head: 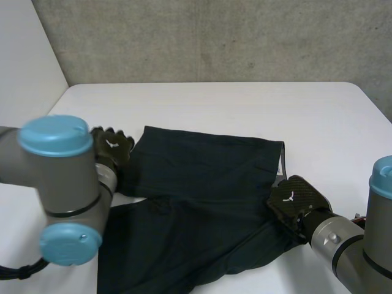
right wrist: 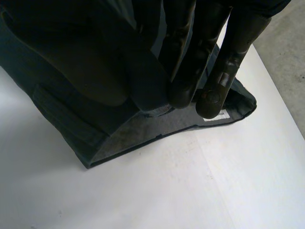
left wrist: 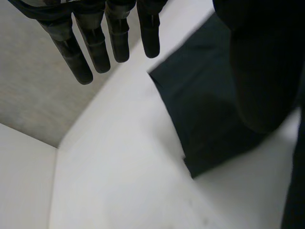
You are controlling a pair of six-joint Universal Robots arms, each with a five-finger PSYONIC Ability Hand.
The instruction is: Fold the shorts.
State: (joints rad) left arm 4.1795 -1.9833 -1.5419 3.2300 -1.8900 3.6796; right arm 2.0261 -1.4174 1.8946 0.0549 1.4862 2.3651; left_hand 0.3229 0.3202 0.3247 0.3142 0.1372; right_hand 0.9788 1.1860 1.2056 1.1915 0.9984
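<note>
Fold barely begun, shorts (head: 202, 202) spread low centre on table (head: 245, 104)
Pinches waistband (head: 280, 162) with right hand (head: 294, 199) at right; holds left hand (head: 113, 147) beside leg hem (head: 136, 156) at left, fingers (left wrist: 97, 47) straight, gripping nothing

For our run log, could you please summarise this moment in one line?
dark fabric shorts: spread on white table | left robot hand: open, at leg corner | right robot hand: pinching waistband
</note>
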